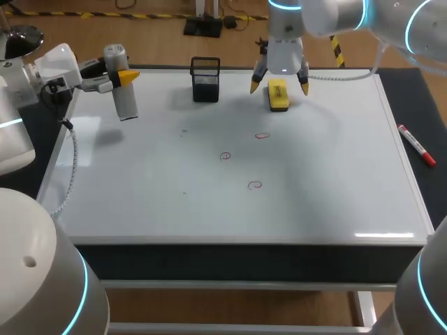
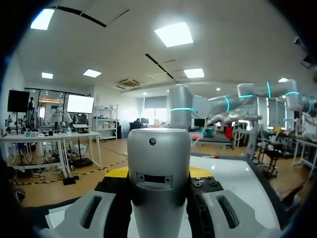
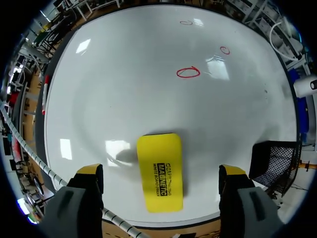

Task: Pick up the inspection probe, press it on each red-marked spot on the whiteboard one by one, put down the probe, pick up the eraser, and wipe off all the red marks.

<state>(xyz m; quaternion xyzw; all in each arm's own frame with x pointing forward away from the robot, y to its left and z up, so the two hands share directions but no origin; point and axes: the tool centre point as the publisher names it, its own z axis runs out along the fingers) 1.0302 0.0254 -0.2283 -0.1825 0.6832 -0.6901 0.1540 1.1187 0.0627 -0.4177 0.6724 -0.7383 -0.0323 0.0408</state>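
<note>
Eraser [image 3: 159,171]: laid flat at the far edge of the whiteboard [image 1: 209,209], directly under the right gripper [image 1: 279,87]; its long axis is set crosswise to the line between the fingers.
Right gripper: spread wide, one finger beside each long side.
Probe [image 1: 124,98]: pinched by the left gripper [image 1: 123,77], at the board's left.
Red marks [image 1: 262,136]: three, unwiped.
</note>
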